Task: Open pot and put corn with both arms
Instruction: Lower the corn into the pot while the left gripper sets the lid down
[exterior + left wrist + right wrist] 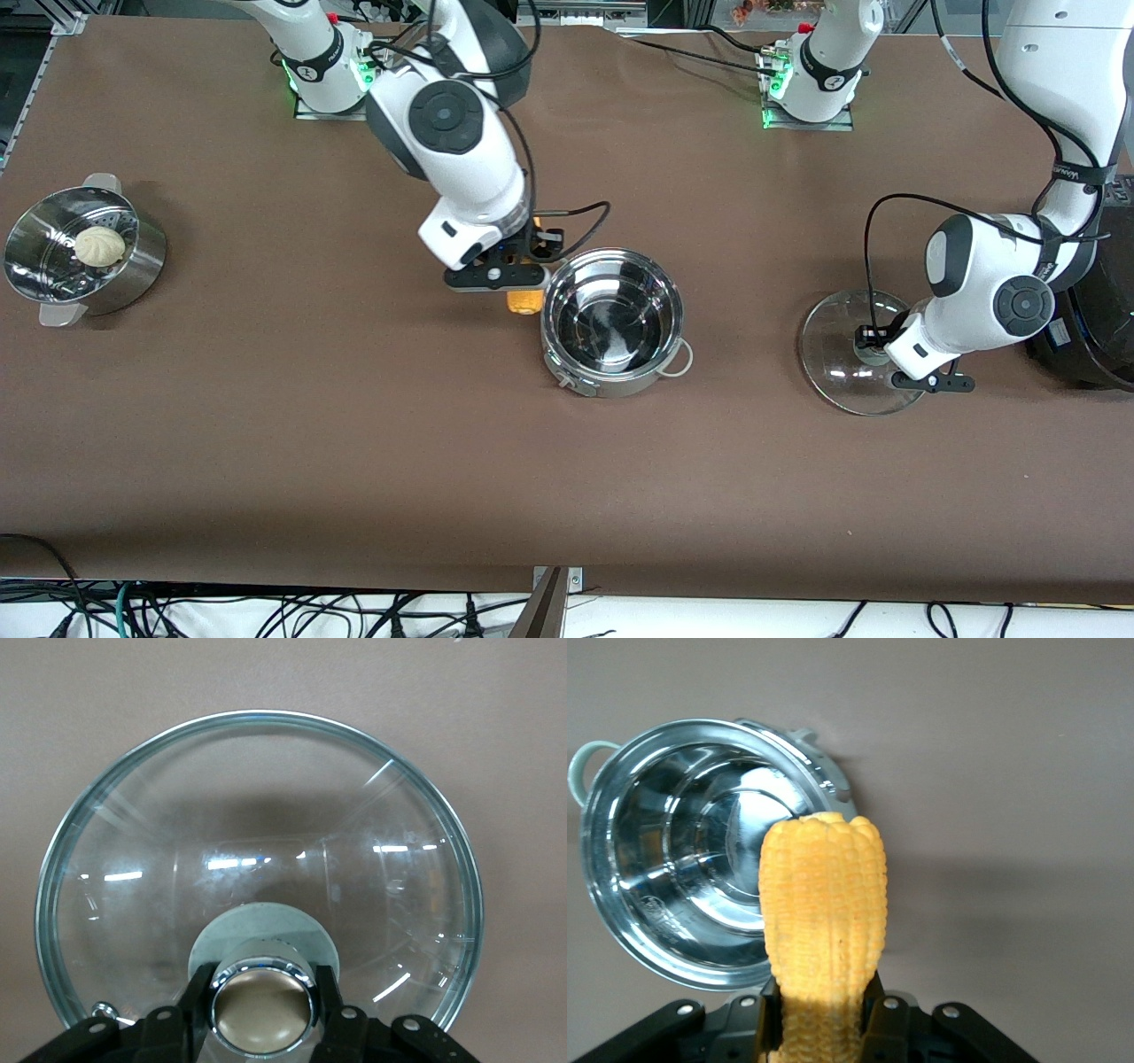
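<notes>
The steel pot (611, 323) stands open in the middle of the table with nothing in it; it also shows in the right wrist view (682, 877). My right gripper (518, 282) is shut on the yellow corn (524, 302) and holds it end-down just beside the pot's rim, toward the right arm's end. In the right wrist view the corn (824, 904) sticks out between the gripper's (821, 1019) fingers. The glass lid (842, 354) is low at the table, toward the left arm's end. My left gripper (263, 1010) is shut on its tan knob (263, 1005).
A perforated steamer bowl (35, 266) with a pale bun (99, 245) stands at the right arm's end of the table. A large black cooker (1094, 328) stands at the left arm's end, close beside the left arm's wrist.
</notes>
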Available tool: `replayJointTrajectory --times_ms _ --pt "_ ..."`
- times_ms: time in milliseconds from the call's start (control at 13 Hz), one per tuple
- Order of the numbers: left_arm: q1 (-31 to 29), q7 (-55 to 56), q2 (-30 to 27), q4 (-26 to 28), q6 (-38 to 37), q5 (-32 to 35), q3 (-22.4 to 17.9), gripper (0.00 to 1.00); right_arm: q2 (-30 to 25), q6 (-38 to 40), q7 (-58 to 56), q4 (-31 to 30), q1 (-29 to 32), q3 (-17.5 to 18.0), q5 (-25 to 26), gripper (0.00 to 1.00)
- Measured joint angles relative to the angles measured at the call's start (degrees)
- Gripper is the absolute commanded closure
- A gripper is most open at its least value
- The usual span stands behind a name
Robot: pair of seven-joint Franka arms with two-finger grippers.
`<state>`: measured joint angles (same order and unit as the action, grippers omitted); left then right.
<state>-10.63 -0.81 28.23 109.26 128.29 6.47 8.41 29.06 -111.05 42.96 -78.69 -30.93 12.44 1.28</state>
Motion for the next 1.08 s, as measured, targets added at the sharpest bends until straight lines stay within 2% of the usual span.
replayJointTrajectory --times_ms 154,231,308,385,462,692,1077 --pt "-0.4 0.0 1.1 0.0 1.3 0.0 0.0 0.96 3.1 0.0 2.8 3.4 -2.1 0.0 1.2 1.00" --pt "-0.4 -0.1 1.5 0.0 1.5 0.0 0.0 0.88 4.8 -0.1 3.9 5.4 -3.0 -0.1 1.4 1.00" --pt "-0.5 -0.3 1.5 0.0 1.5 0.0 0.1 0.61 6.4 -0.1 4.9 7.3 -3.8 -0.2 1.6 1.00" --pt "-0.6 -0.4 1.5 0.0 1.6 0.0 0.1 0.03 7.6 -0.1 5.8 8.9 -4.5 -0.3 1.9 1.00" --pt "-0.6 -0.4 1.5 -0.1 1.6 0.0 0.1 0.00 8.8 -0.1 6.4 10.3 -5.0 -0.3 2.5 1.00" --pt "-0.6 -0.4 1.5 -0.3 1.9 0.0 0.3 0.00 11.3 -1.2 6.7 12.7 -5.9 -0.5 3.1 1.00" --pt "-0.6 -0.4 -0.3 -1.7 0.3 0.0 0.9 0.00 14.2 -6.7 6.8 13.2 -6.5 -1.8 3.1 1.00"
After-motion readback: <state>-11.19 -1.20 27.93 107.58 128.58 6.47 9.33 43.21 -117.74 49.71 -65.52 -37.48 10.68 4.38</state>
